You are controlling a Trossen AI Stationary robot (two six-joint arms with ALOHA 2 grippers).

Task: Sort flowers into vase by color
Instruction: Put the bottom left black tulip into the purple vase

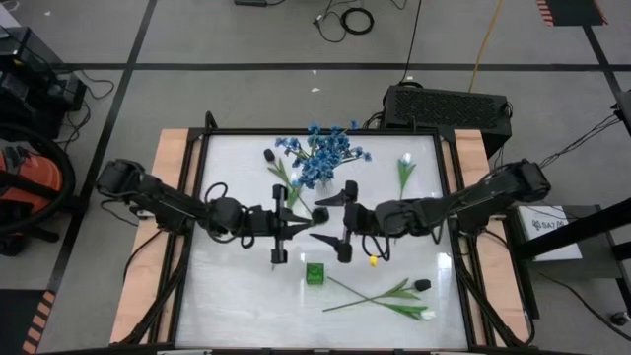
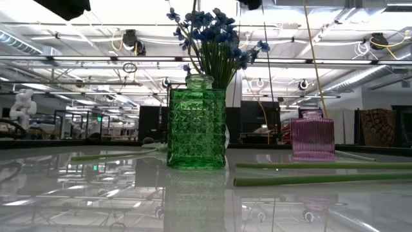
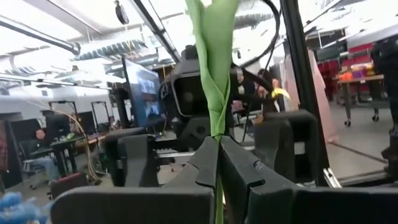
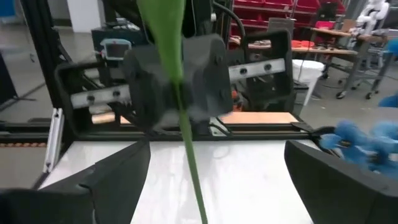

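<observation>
- Green glass: a studded square vase stands nearest in the low view, on the glossy white table; from above it shows as a small green square toward the table's front edge.
- Two long green stems lie flat on the table to one side of that vase. From above they are crossed stems with leaves, one ending in a dark bud and one in a white bud.
- A ribbed pink glass vase stands farther back; whether it holds anything cannot be told.
- Over the middle of the table the two arms meet. The left gripper is clamped shut on a single flower stem; its wrist view shows both fingers pressed on the green stalk, with a leaf wrapped round it above the pinch.
- The right gripper faces it from the other side with its fingers spread wide, holding nothing. The same stem hangs between them, touching neither.
- Behind the grippers lies the bunch of small blue blossoms near the table's far edge; in the low view they rise behind the green vase, and they do not stand in it.
- A single leafy stem with a pale bud lies apart from the bunch, toward the far right corner.
- Another stem with a dark bud lies beside the blue bunch, on its left.
</observation>
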